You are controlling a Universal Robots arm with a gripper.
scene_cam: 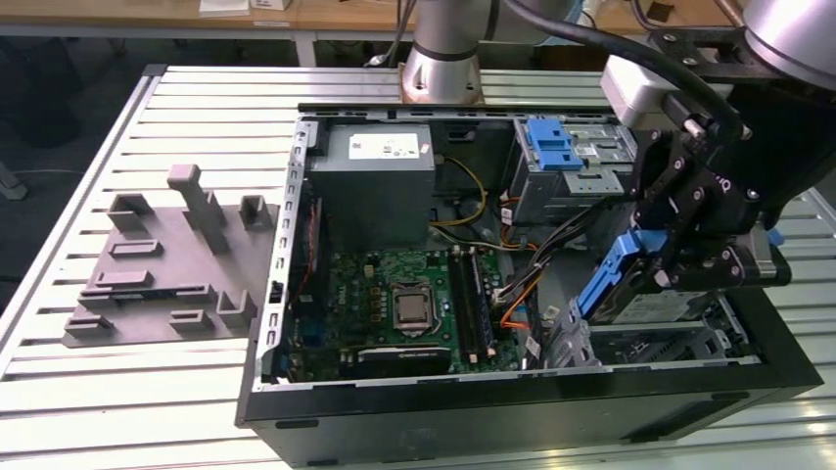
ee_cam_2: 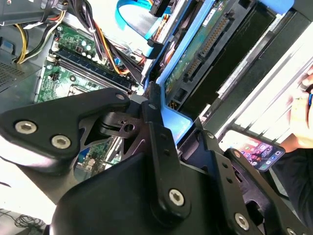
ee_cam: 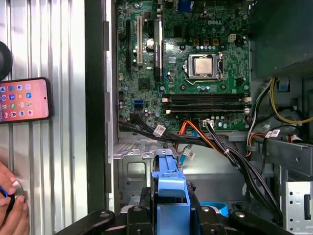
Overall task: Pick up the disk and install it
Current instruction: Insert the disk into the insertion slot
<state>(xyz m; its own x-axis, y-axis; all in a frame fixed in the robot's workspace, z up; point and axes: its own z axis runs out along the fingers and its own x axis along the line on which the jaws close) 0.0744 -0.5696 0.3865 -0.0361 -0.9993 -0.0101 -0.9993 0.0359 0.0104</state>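
Over the open computer case (scene_cam: 523,416), at its near corner on the exterior view's right, the gripper (scene_cam: 682,269) is clamped on the disk (scene_cam: 614,284) by its blue bracket (ee_cam: 168,188). Pickup done; install in hand. Disk hangs tilted, lower end dipping toward the drive bay (scene_cam: 660,343) beneath, not seated. Judgement: seating calls for levelling the disk and squaring it to the bay.

Arm column (scene_cam: 448,49) was a smooth silver-grey cylinder, thick black cables (scene_cam: 575,32) ran along the wrist, a white boxy block (scene_cam: 637,93) sat beside them, gripper (scene_cam: 673,269) was matt black, built of angular linkage plates, round silver screws (ee_cam_2: 176,197) dotted its joints.
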